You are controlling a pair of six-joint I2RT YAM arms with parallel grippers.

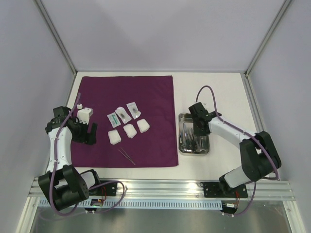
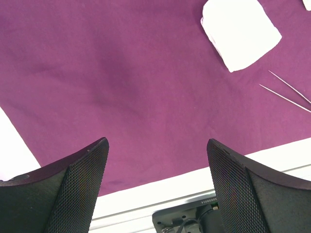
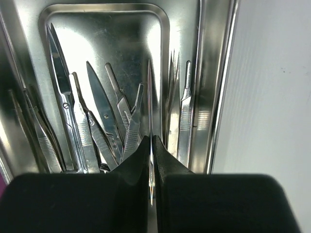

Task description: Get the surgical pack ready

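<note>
Currently, pack contents as laid out.

- Cloth (image 1: 146, 92): large, deep purple, spread flat on the white counter (image 1: 218, 92). Soft and limp; likely to ruck if dragged.
- Gauze (image 1: 129, 130): three white squares mid-cloth. Light and squashy; safe to pinch anywhere.
- Packets (image 1: 124, 113): three, clear, just behind the gauze. Thin, probably slick; best taken by an edge.
- Tweezers (image 1: 127, 156): one pair loose near the cloth's front edge. Stiff, thin, lying low; needs a grip across the shank.
- Tray (image 1: 194, 152): small, steel, on the counter just right of the cloth. It holds scissors (image 3: 104, 116) and other steel tools in a tangle. Hard, shiny, slippery; apt to snag one another on lifting.
- Right pincer (image 3: 151, 143): down in the tray, closed to a sliver on one thin instrument (image 3: 149, 87), held edge-on.
- Left pincer (image 2: 156, 145): spread wide, holding nothing, over the cloth's front-left part.
- Room: pale walls (image 1: 155, 34) on three sides, close in; a strip of counter lies behind and to the right.
</note>
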